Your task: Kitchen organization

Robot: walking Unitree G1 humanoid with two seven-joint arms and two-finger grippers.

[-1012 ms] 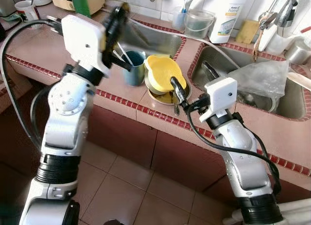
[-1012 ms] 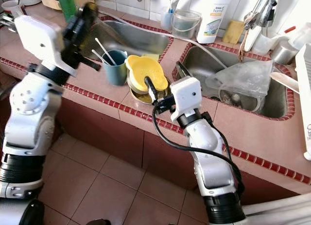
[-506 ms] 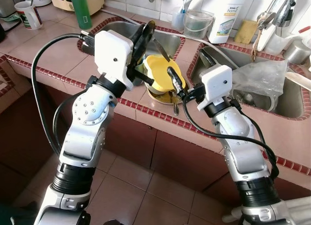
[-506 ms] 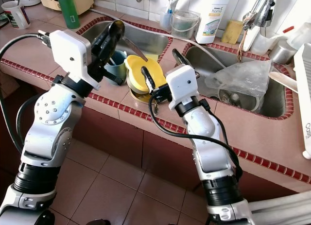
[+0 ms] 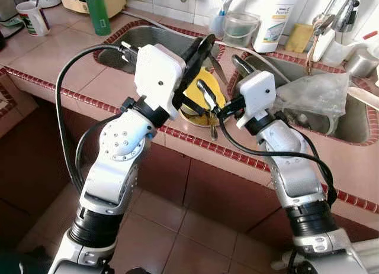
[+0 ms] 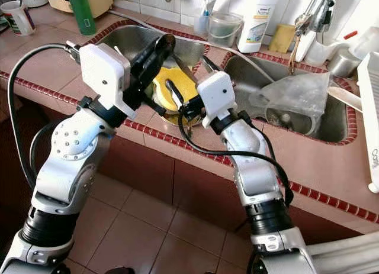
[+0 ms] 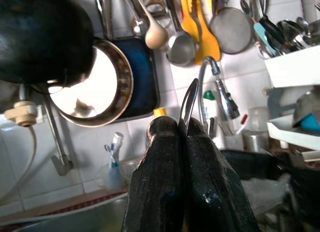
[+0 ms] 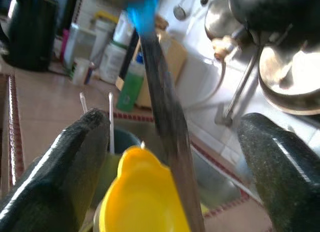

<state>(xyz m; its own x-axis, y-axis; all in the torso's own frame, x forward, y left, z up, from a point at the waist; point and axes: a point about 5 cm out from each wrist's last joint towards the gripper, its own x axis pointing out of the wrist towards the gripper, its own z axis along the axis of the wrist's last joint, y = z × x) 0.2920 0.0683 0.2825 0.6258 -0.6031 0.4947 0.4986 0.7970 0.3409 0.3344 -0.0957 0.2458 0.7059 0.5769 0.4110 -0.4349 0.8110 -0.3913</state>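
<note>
Since about a second ago the left arm has swung in from the left side of the worktop [image 5: 56, 58] to the middle, and the right arm has stayed about where it was, so both now sit over the strip between the two sinks.

Left gripper [image 7: 181, 128] is clenched tight on a knife [image 7: 189, 102], with the thin metal blade poking out past the fingertips. It isn't resting on anything; it's up in the air just above the yellow bowl [image 8: 142, 204] stacked near the worktop's front edge, with a teal cup [image 8: 122, 140] to the left of the bowl.

Right gripper [image 8: 172, 121] is spread wide, nothing in it. From its wrist camera the blade runs straight up through the gap between the two fingers [image 8: 75, 157], long axis roughly along them, touching neither as far as the blur lets anyone tell.

So it looks like a hand-over set-up: the blade already lies between the right fingers, and the right arm is the one that has to close.

Knife itself looks slim, narrow, slightly curved at the tip, shiny steel. The handle is hidden inside the left grip.
</note>
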